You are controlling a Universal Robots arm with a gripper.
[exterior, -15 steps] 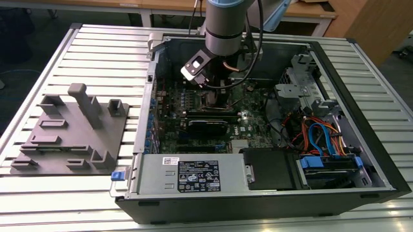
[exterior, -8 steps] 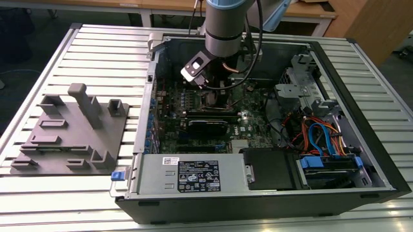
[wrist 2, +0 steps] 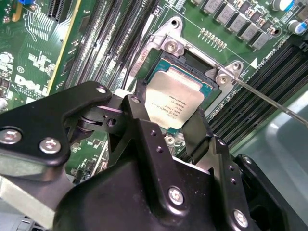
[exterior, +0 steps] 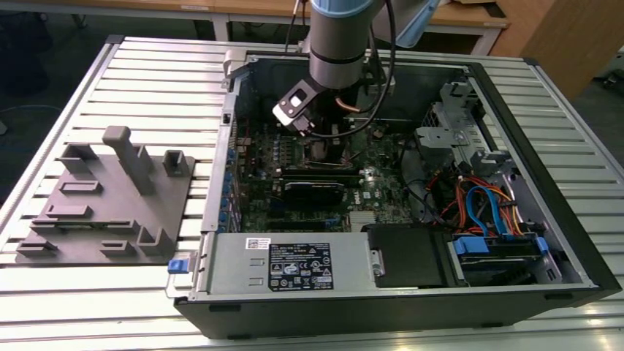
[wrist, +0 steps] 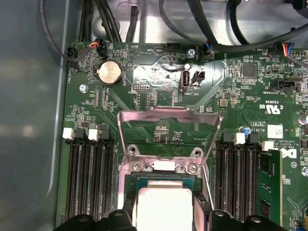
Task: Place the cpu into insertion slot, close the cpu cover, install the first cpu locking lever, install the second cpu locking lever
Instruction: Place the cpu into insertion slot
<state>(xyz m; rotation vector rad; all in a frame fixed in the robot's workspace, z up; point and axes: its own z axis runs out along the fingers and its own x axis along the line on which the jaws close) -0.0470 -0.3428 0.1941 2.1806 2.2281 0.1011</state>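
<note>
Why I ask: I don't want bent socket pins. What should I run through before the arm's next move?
1. cpu inside the insertion slot: ok, it lies within the rim.
2. cpu seated flat: cannot tell, the gripper hides part of it.
3. cpu cover open: ok, it is swung up off the slot in the first wrist view.
4. locking lever released: ok, its rod stands out away from the slot.
5. gripper clear of the cover's closing path: not ok, it is right over the cpu.
</note>
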